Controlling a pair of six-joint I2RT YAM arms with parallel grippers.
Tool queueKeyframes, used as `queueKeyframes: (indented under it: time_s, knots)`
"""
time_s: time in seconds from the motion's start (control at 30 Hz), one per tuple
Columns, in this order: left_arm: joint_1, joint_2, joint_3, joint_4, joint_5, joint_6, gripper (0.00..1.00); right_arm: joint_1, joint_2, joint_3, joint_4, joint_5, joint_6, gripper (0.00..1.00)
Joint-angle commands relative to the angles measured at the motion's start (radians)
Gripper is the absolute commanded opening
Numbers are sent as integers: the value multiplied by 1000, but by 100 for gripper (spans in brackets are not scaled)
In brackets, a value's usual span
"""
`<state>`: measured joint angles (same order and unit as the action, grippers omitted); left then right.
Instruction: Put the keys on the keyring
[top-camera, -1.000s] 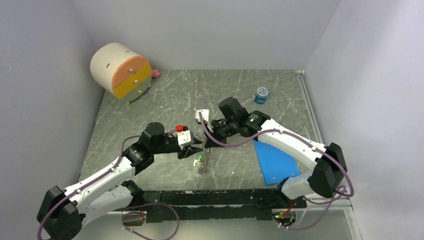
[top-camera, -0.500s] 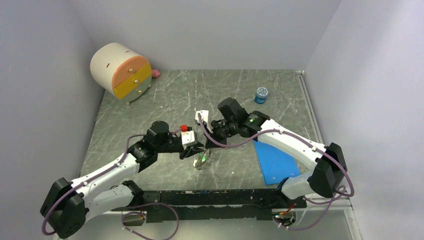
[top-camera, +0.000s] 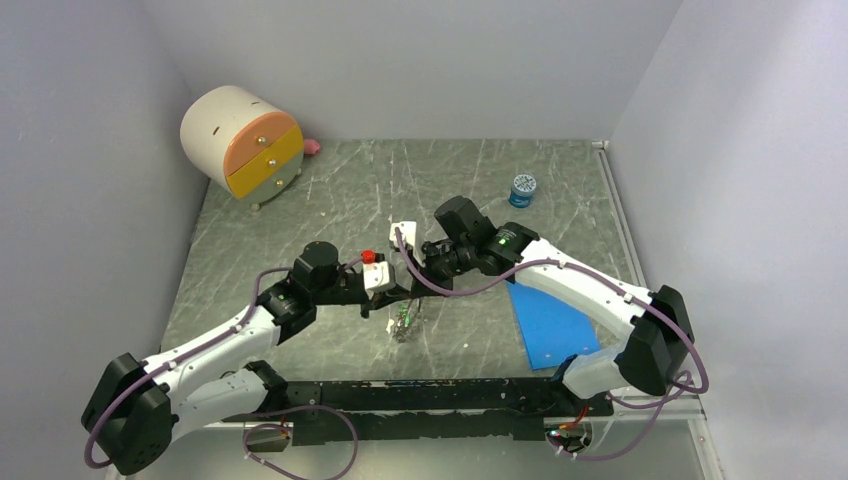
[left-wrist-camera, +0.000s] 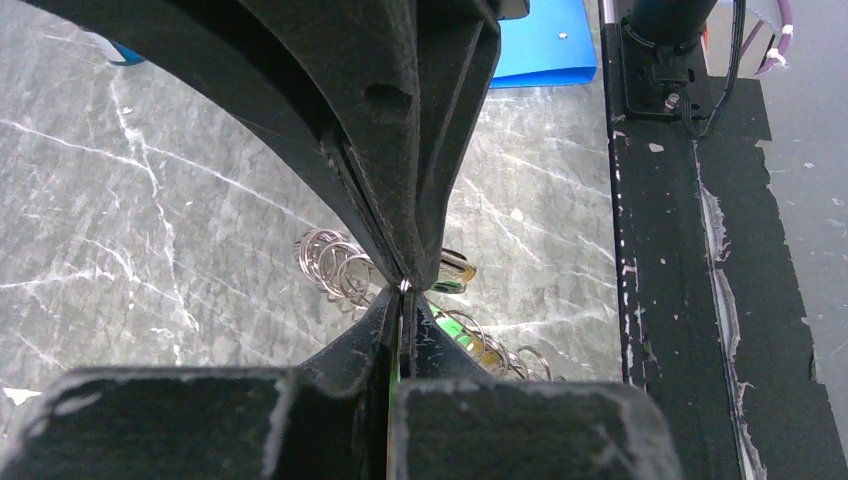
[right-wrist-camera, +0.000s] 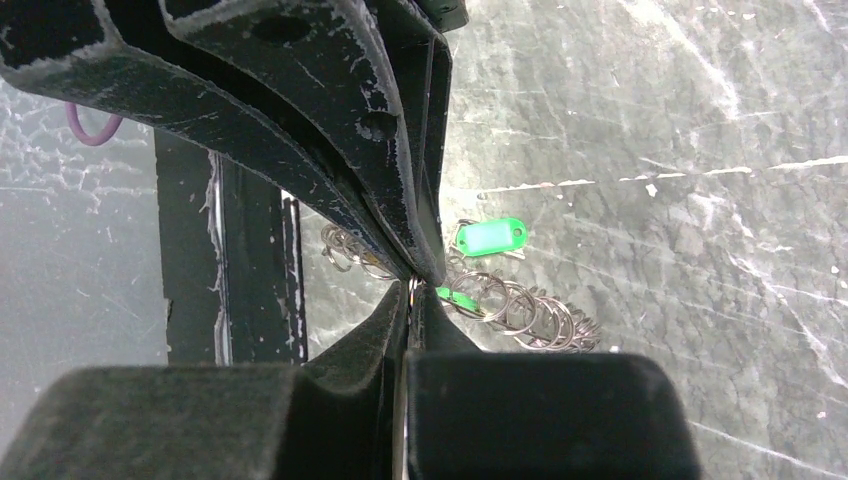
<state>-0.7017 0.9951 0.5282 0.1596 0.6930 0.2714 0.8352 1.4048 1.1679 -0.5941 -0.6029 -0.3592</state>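
My left gripper (top-camera: 398, 293) and right gripper (top-camera: 413, 283) meet tip to tip well above the table's middle. Both are shut. In the left wrist view my left gripper (left-wrist-camera: 403, 295) pinches a silvery wire of the keyring (left-wrist-camera: 335, 265), whose row of loops hangs behind the tips. A green sliver shows in the slit between its fingers. In the right wrist view my right gripper (right-wrist-camera: 410, 292) is shut on the same thin wire of the keyring (right-wrist-camera: 520, 305). The keys (top-camera: 403, 322) lie bunched under the tips, among them a green one (right-wrist-camera: 490, 237) and a yellowish one (left-wrist-camera: 455, 272).
A round cream cabinet (top-camera: 243, 138) with orange and yellow drawers stands at the back left, a small pink thing (top-camera: 311, 146) beside it. A small blue jar (top-camera: 522, 189) sits at the back right. A blue sheet (top-camera: 550, 320) lies under the right arm. A black rail (top-camera: 430, 395) runs along the near edge.
My left gripper has stayed close to the right gripper's tip and gone from open to shut there. The right gripper has stayed shut in place.
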Motion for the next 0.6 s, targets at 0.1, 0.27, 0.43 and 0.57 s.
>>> queueKeyframes:
  time_s: [0.1,0.27,0.43,0.57]
  knots:
    - [-5,-19,-3,80,24,-40,2,-8,-79,-39,167,-10,57,33]
    - [-1,-39,-63,236,7,-123,3,-61,-202,-167,354,-71,151,57]
    - [9,-57,-123,412,-14,-206,2,-135,-260,-265,477,-218,251,54]
    - [24,-72,-173,567,-13,-282,3,-162,-266,-312,558,-281,307,52]
